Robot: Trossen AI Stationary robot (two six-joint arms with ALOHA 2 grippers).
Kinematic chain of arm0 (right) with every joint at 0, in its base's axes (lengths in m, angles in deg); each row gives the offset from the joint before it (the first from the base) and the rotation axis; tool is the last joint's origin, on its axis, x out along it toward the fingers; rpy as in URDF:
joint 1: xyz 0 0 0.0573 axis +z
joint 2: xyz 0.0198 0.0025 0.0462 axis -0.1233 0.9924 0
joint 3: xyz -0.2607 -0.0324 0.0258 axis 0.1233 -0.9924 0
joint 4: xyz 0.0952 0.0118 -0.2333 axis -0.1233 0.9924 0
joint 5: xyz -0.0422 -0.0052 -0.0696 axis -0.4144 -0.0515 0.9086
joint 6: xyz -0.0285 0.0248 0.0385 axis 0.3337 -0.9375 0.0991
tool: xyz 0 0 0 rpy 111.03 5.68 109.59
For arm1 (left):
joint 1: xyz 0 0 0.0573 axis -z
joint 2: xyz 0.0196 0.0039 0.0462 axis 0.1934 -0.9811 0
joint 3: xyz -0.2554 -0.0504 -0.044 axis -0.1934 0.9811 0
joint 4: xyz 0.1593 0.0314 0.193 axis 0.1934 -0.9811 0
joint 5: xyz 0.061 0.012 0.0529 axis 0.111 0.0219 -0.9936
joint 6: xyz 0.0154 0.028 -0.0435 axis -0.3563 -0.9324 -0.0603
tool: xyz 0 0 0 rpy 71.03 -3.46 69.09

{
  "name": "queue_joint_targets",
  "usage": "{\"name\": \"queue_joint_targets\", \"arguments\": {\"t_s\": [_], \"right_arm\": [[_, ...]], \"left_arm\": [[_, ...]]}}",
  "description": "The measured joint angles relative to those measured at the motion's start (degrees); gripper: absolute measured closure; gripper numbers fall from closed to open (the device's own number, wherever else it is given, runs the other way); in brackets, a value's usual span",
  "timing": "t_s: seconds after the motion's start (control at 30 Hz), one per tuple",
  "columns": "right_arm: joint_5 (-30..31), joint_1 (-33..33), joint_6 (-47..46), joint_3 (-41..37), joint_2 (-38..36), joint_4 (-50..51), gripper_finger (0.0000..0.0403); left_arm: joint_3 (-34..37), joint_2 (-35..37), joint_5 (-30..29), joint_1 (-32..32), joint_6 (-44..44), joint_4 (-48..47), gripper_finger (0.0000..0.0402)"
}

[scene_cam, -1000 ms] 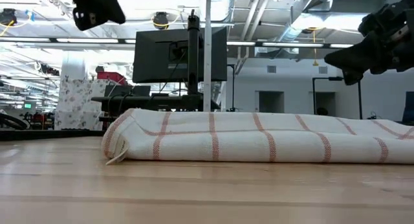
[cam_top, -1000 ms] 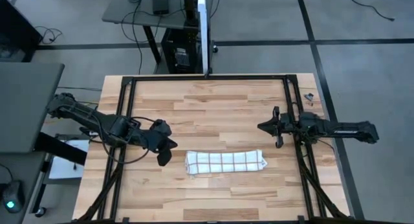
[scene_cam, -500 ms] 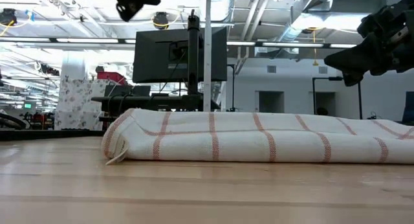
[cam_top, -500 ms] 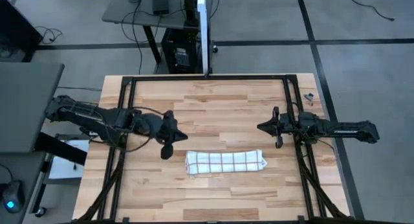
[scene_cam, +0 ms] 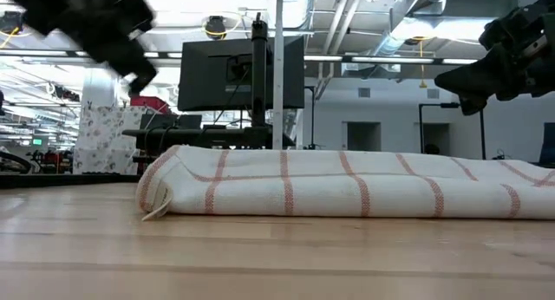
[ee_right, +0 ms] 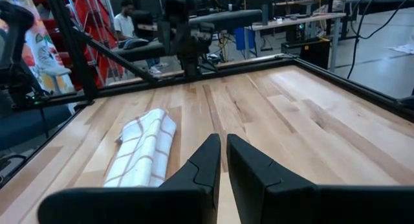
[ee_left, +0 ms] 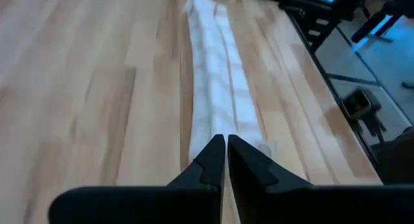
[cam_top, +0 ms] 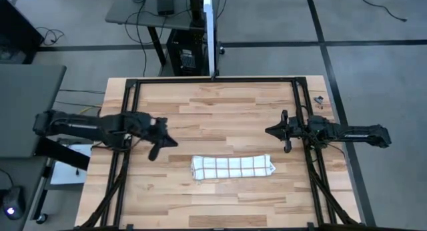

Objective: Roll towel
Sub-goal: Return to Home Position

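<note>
I reckon the towel (cam_top: 232, 167) soft and light, best pinched mid-roll, ahead of my left gripper (ee_left: 225, 142) (closed empty, like the right gripper (ee_right: 223, 142)).

Open table (cam_top: 220, 104) around the towel (cam_top: 232, 167) — sole obstacle (lying low).

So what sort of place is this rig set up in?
Probably a robotics lab or workshop: a black-framed wooden table, a monitor on a stand behind it, exposed ceiling ducts and more workbenches beyond.
</note>
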Motion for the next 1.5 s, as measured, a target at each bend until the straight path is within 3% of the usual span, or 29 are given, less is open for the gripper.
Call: {"name": "queue_joint_targets", "arguments": {"t_s": [0.27,0.5,0.7,0.9,1.07,1.5], "right_arm": [[0.02,0.0,0.04,-0.02,-0.01,-0.11,0.0381],[0.02,0.0,0.13,-0.02,-0.01,-0.11,0.0381],[0.0,0.02,0.15,0.02,0.01,0.25,0.0381],[0.0,0.02,0.14,0.04,0.01,0.27,0.0381],[0.0,0.02,0.13,0.04,0.0,0.29,0.0381],[0.0,0.02,0.08,0.07,-0.01,0.32,0.0381]], "left_arm": [[11.72,21.68,-0.05,0.0,1.88,-0.04,0.0398],[16.91,32.19,-1.16,0.0,-0.96,3.17,0.0398],[19.79,35.43,-1.7,0.0,-2.11,10.94,0.0398],[19.87,36.48,-5.2,-0.02,-3.4,10.18,0.0398],[19.91,34.53,-11.43,-0.08,-0.89,9.04,0.0398],[20.0,36.76,-11.52,-0.26,-0.58,11.79,0.0398]]}}
